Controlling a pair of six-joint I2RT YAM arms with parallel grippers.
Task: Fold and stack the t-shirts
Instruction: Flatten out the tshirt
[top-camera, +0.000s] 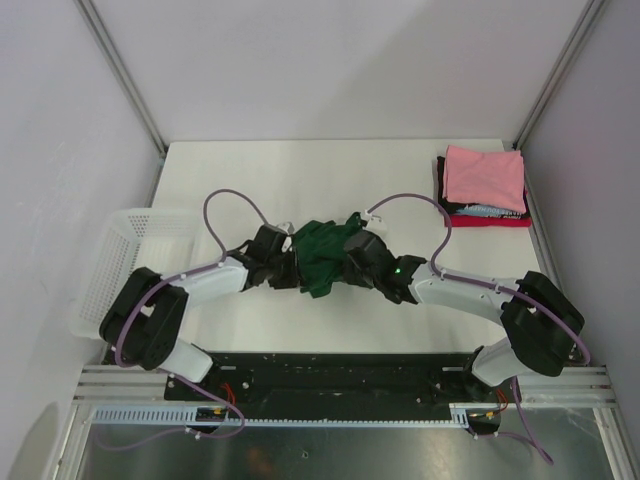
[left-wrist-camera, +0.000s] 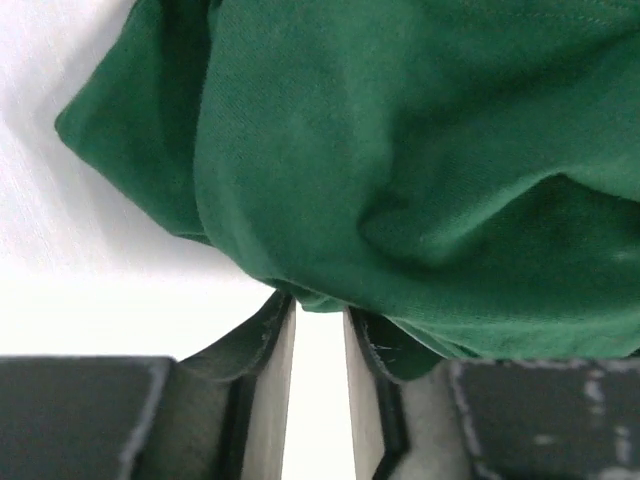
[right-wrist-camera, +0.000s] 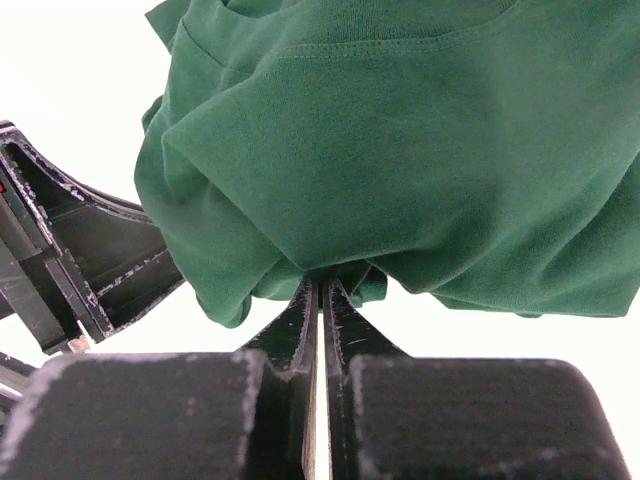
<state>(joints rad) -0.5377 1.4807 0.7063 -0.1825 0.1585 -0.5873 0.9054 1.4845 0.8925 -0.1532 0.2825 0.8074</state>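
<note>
The dark green t-shirt (top-camera: 322, 255) hangs bunched between my two grippers at the table's middle. My left gripper (top-camera: 290, 264) meets it from the left. In the left wrist view its jaws (left-wrist-camera: 320, 305) stand a narrow gap apart, and the green cloth (left-wrist-camera: 400, 150) is caught across the tips and draped over the right finger. My right gripper (top-camera: 356, 256) is shut tight on a fold of the shirt (right-wrist-camera: 400, 150) at its tips (right-wrist-camera: 320, 285). A folded stack sits at the back right: pink shirt (top-camera: 485, 176) on top, black (top-camera: 441, 188) under it, red (top-camera: 492, 221) lowest.
A white mesh basket (top-camera: 135, 250) stands at the table's left edge beside the left arm. The left gripper's black body (right-wrist-camera: 80, 250) shows close by in the right wrist view. Metal frame posts rise at both back corners.
</note>
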